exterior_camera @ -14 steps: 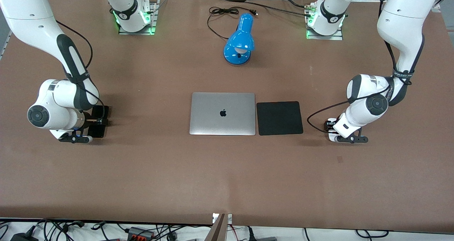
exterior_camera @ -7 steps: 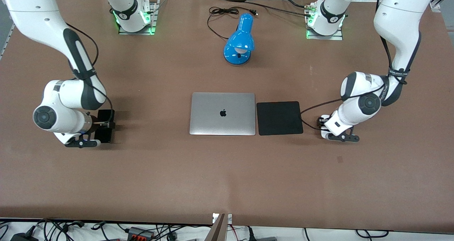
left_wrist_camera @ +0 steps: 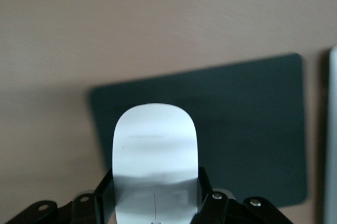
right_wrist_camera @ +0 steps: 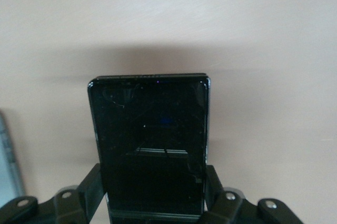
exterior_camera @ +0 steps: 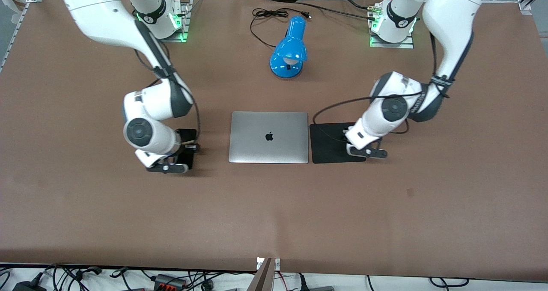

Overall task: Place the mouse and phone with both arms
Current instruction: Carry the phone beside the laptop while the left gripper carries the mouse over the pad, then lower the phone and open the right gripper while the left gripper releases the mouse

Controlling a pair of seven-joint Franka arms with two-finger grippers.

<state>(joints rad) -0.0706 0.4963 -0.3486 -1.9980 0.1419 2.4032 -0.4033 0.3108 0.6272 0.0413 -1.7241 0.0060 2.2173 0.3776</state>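
Note:
My left gripper is shut on the white oval mouse and holds it just above the black square mouse pad, over the pad's edge toward the left arm's end. In the left wrist view the black fingers clamp the mouse's sides over the pad. My right gripper is shut on the black phone and holds it low over bare table beside the laptop, toward the right arm's end. The right wrist view shows the phone flat between the fingers.
A closed silver laptop lies at the table's middle, with the mouse pad just beside it. A blue desk lamp with a black cord stands farther from the front camera. The brown table stretches wide nearer the camera.
Both arms have swung inward toward the laptop with their loads. The left gripper now holds the mouse over the mouse pad; the right gripper holds the phone close beside the laptop.

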